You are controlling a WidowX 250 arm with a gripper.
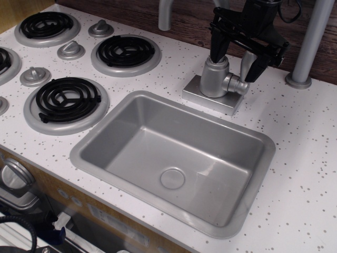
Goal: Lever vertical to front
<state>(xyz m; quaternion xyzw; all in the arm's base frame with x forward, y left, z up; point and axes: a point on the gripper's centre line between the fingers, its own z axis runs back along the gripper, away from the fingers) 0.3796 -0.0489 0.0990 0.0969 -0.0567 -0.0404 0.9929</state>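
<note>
claw point(241, 62) is spread open around the upright lever point(247, 62) without clamping it, so the pull to the front hasn't started.

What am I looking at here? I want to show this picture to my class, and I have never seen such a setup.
This is one picture, taken from above and in front of a toy kitchen counter. The black claw at the top is a robot arm's gripper, reaching down at the tap body behind the grey sink. Its two fingers stand either side of the tap's upright lever; whether they already pinch it is unclear. On the left are black coil burners with grey knobs. The sink holds nothing but its drain.
</note>
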